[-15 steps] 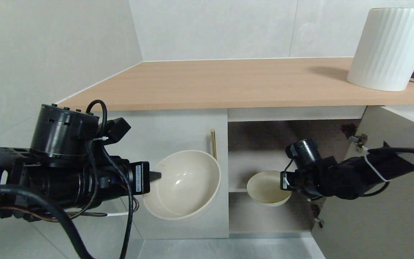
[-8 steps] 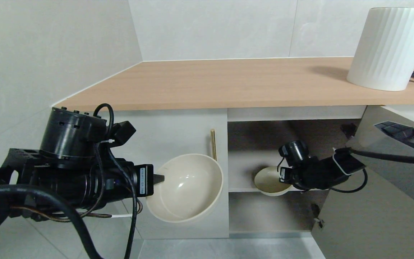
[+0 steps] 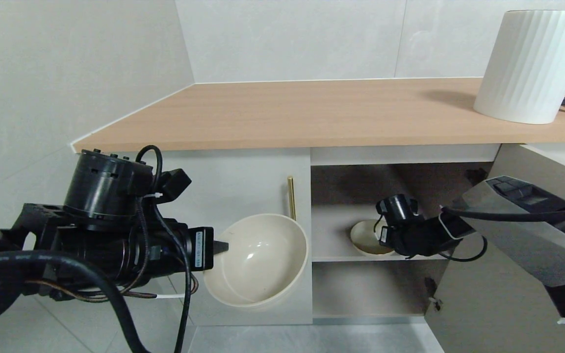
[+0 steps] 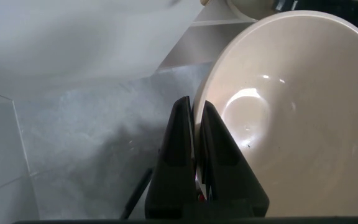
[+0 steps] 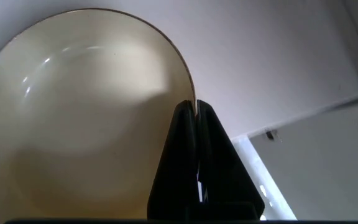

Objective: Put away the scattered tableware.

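Placement step: right gripper (image 3: pixel 380 235), clamped on the small bowl (image 3: pixel 366 239), sets it at the cabinet shelf (image 3: pixel 331 258), release judged next; left gripper (image 3: pixel 221 246) clasps the large bowl (image 3: pixel 258 262).

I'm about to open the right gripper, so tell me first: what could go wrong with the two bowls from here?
1. The right gripper pinches the small bowl by its rim only, above the cabinet shelf. I cannot tell whether it rests there, so releasing might drop it.
2. The left gripper holds the large bowl tilted by its rim over the floor; it could slip.
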